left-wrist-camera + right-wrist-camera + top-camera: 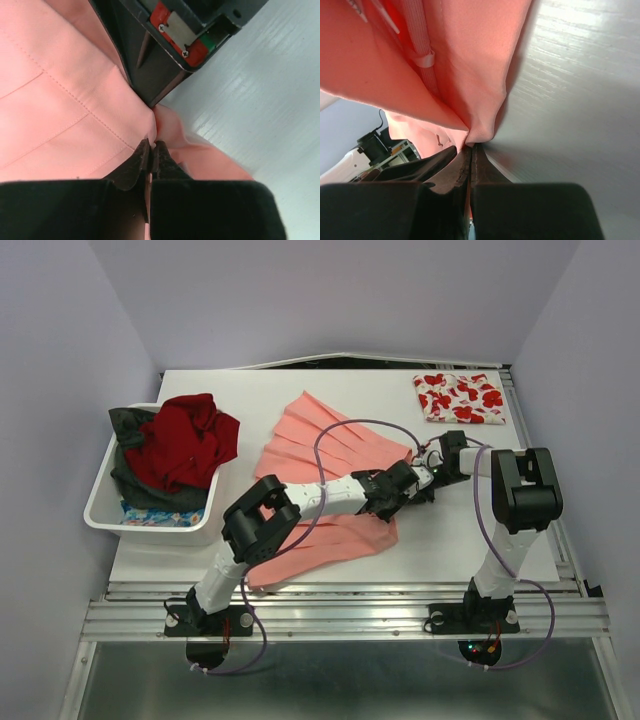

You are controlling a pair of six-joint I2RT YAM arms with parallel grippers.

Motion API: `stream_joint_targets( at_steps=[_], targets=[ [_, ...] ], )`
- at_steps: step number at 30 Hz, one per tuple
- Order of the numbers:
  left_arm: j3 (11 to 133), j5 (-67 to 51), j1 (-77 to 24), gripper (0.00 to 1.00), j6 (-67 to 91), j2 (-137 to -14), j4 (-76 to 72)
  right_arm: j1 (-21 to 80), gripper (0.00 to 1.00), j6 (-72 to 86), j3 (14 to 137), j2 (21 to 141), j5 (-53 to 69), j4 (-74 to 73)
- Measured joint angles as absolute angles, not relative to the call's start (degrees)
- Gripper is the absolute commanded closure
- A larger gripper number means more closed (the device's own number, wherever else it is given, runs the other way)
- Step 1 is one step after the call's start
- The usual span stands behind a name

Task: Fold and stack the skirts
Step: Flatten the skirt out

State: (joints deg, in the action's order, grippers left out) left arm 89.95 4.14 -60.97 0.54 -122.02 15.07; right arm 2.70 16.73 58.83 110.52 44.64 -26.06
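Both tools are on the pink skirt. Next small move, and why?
Probably lift both together slightly, to free that edge for folding. The left tool and right tool are each shut on the pink skirt, close side by side, and it lies spread on the table.

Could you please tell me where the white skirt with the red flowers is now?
In the top view, the flowered skirt lies folded at the far right corner of the table, beyond the right arm and apart from the salmon-pink skirt.

Left arm (330, 498) and right arm (525, 490) converge, jaws pinched closed.
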Motion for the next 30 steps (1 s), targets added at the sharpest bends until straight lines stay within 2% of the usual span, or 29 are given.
stream_joint_targets(
  at_steps=[5,14,18,20,27,29,30],
  targets=[
    [88.49,4.08,-60.99,0.99,0.54,-120.31,14.63,2.7,0.99,16.78,58.78,111.0,45.63,-26.06],
    [87.55,3.01,-60.99,0.89,0.49,-116.92,14.35,2.7,0.99,16.78,58.76,111.02,45.74,-26.09],
    [87.55,2.09,-61.01,0.98,0.49,-116.71,14.39,2.7,0.99,16.8,58.74,111.02,45.74,-26.09],
    [87.55,1.5,-61.08,1.0,0.47,-116.71,14.41,2.7,0.99,16.86,58.72,111.02,45.76,-26.06],
    [88.47,-0.23,-61.76,1.0,0.51,-116.92,14.61,2.7,0.99,16.95,58.54,111.02,45.93,-26.06],
    [89.27,-0.69,-61.8,0.98,0.51,-117.4,14.55,2.7,0.99,17.04,58.33,111.02,46.17,-26.09],
    [89.65,-0.89,-61.8,0.93,0.51,-117.69,14.57,2.7,0.99,17.12,58.3,111.02,46.22,-26.09]
  ],
)
